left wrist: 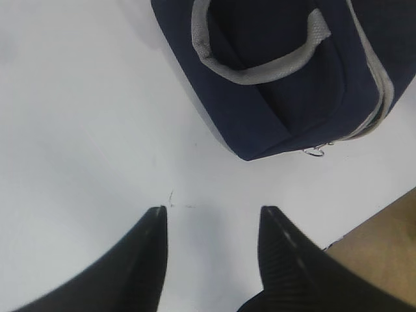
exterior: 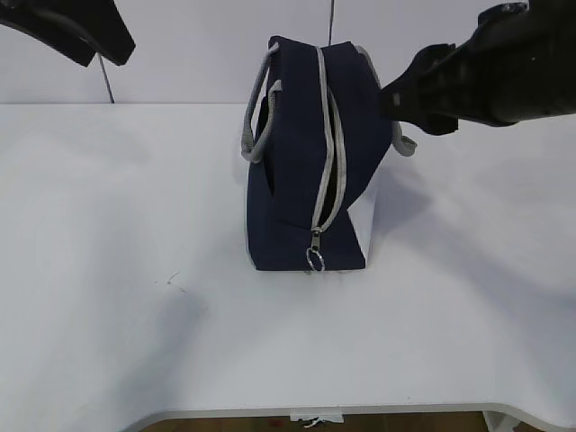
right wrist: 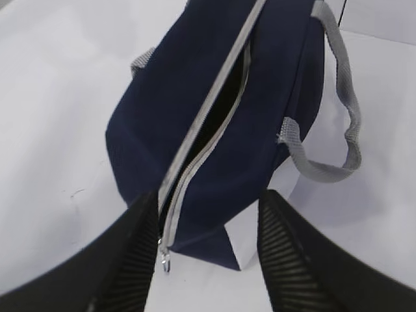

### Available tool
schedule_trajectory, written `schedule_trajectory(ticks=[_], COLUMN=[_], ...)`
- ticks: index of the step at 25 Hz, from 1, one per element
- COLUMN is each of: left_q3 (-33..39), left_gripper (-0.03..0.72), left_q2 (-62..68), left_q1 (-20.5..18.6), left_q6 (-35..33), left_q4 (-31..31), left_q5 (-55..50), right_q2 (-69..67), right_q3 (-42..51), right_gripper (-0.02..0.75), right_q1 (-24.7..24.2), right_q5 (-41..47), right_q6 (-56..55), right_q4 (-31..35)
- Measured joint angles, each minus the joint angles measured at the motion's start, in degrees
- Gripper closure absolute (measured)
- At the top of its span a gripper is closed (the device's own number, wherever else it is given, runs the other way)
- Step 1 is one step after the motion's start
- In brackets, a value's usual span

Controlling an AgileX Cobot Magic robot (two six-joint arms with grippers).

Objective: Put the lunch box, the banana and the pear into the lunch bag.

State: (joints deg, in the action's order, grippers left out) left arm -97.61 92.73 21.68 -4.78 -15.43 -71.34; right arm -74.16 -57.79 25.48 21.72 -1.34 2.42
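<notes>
Navy lunch bag (exterior: 301, 162) upright on white table (exterior: 108, 270), zipper (exterior: 328, 153) partly open, ring pull (exterior: 315, 259) at near end.

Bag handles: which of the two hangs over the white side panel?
The handle on the right-arm side, drooping down the bag's flank above the white panel. The other handle loops against plain navy fabric on the left-arm side.

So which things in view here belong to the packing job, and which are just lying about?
Part of the job:
- lunch bag, upright on the table, zipper partly open
- left gripper, open and empty
- right gripper, open and empty

Lying about:
- nothing loose; only the white table

Lunch box, banana and pear are not in sight.
</notes>
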Motion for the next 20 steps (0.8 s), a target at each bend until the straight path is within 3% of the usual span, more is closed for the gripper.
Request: schedule_trajectory(ticks=[6,15,20], left_q3=[0.0,0.0,0.0], left_gripper=[0.339,0.339,0.339], left_q2=[-0.03,-0.03,-0.03], left_q1=[0.0,0.26,0.26], left_q6=[0.0,0.0,0.0], left_q4=[-1.99,-2.48,-2.48], left_q5=[0.0,0.0,0.0], right_q2=[0.87,2.7,-1.32], right_q3=[7.62,32.49,38.3], right_gripper=[0.355,0.356,0.356], right_q1=[3.51,6.57,6.57], right_q5=[-16.47,-54.07,-60.66], right_q6=[1.34,1.34,-1.48], right_q4=[-4.27,-5.63,-5.63])
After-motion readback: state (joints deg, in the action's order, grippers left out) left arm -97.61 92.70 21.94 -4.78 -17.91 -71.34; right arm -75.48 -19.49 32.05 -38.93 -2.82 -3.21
